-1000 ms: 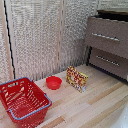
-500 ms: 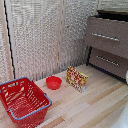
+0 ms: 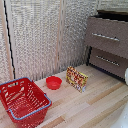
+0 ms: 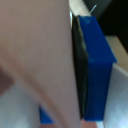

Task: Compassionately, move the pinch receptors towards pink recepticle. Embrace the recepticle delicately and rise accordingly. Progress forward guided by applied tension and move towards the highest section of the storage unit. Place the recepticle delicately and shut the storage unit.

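Note:
A pale pink surface [image 4: 35,55], the pink recepticle seen very close, fills much of the wrist view. One blue finger [image 4: 100,70] of the pinch receptors presses its black pad against it, and a bit of the other blue finger [image 4: 46,116] shows on the far side, so the gripper [image 4: 65,95] is shut on it. In the exterior view the storage unit [image 3: 107,47] stands at the exterior view's right. Its upper brown drawer front [image 3: 102,27] carries a silver bar handle. I cannot tell whether the highest section stands open. The recepticle is out of sight there.
A red wire basket [image 3: 22,100] sits at the exterior view's left on the wooden floor. A red bowl [image 3: 54,82] and a colourful packet [image 3: 77,78] stand in the middle. Slatted panels form the back wall. A white shape [image 3: 126,76] shows at the right edge.

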